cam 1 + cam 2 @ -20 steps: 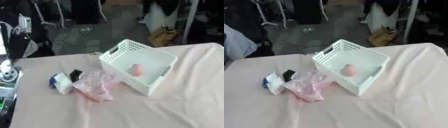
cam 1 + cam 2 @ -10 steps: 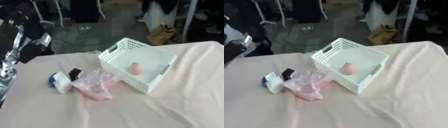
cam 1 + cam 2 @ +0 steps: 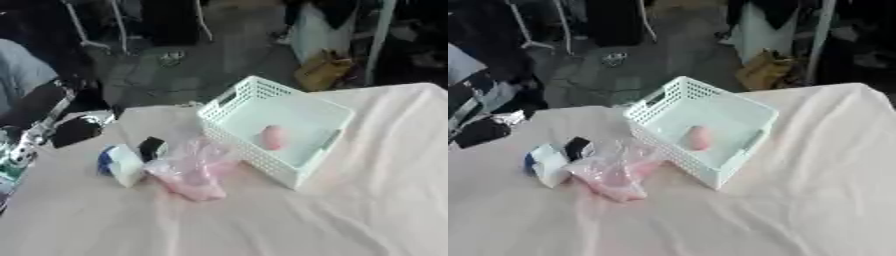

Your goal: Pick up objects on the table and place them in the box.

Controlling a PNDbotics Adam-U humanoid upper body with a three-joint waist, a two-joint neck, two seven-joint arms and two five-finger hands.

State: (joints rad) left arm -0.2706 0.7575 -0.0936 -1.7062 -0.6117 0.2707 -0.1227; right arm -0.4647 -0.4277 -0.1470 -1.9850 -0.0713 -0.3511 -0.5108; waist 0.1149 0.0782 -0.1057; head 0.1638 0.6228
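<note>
A white slatted box [image 3: 234, 104] stands on the pink-clothed table [image 3: 350, 210], right of centre, with a pink rounded object [image 3: 273, 136] inside it. Left of the box lies a clear plastic bag with pink contents [image 3: 188, 171], touching the box's near-left wall. Beside the bag are a small black object [image 3: 151, 147] and a white and blue object [image 3: 118, 162]. My left arm, black with silver parts, comes in at the left edge. Its dark hand [image 3: 74, 131] hovers left of these objects, apart from them and too blurred to show its fingers. The right hand is out of sight.
The table's far edge runs just behind the box, with dark floor, stands and a brown bag [image 3: 322, 74] beyond it. The cloth [image 3: 815, 190] stretches out wrinkled in front of the box and to its right.
My left arm has swung in from the left edge, and its hand is now closer to the small objects. The objects lie as before.
</note>
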